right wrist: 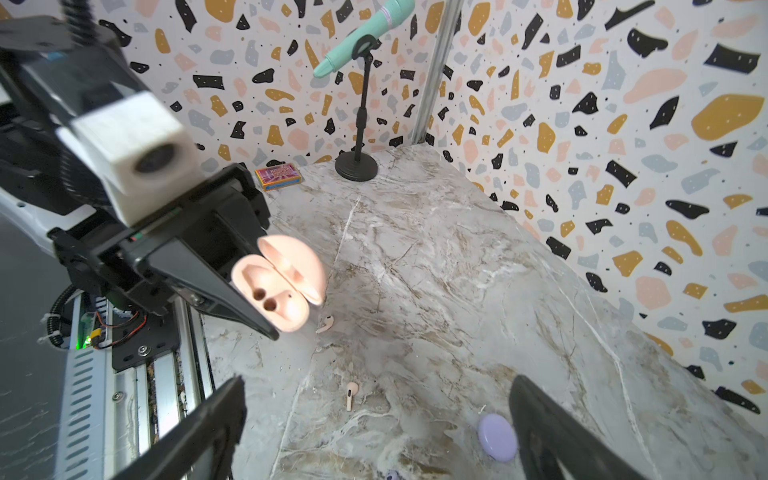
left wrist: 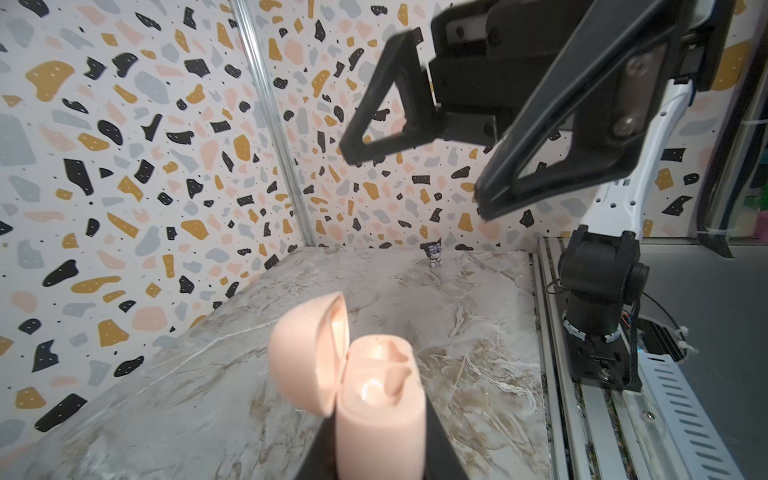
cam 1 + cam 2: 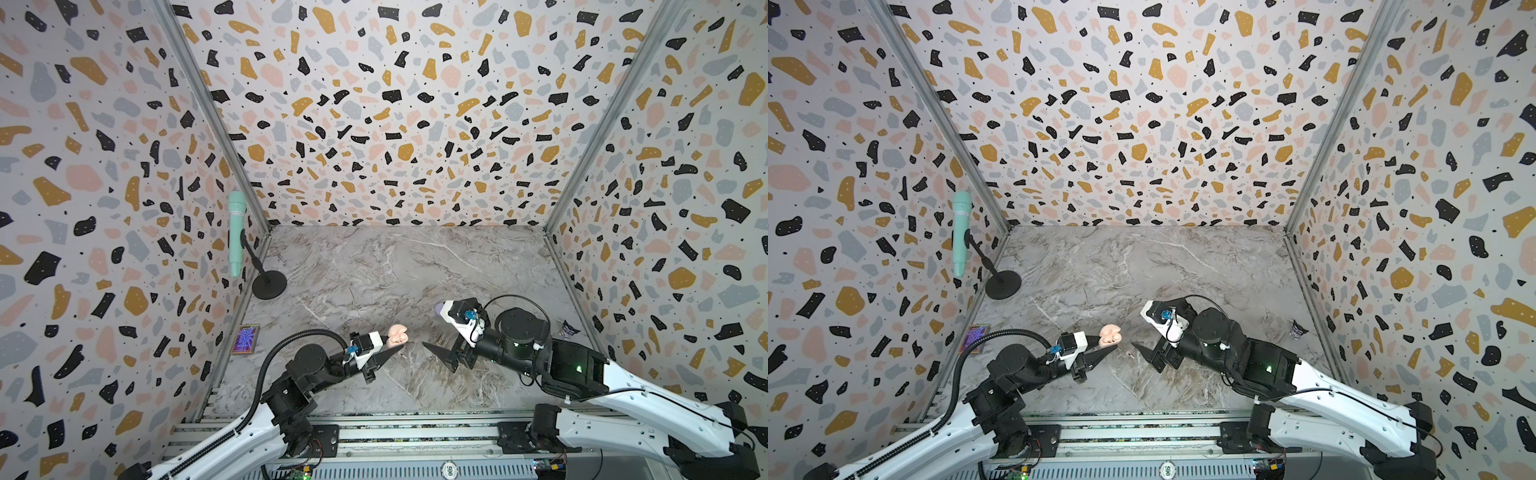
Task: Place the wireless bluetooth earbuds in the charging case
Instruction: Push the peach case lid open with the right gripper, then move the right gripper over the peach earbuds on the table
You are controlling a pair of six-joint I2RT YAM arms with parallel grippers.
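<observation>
**Open pink charging case held in the air, earbuds loose on the table**

Two pale pink wireless bluetooth earbuds lie loose on the marble table, the second bud nearer the right gripper. The pink charging case, lid hinged open and two stem holes showing, is clamped in the left gripper above the table. The right gripper faces it with its claw spread wide apart. A closed lavender case lies near that claw. A round tag on the front rail reads "500". The print on the patterned card box is too small to read.
</observation>
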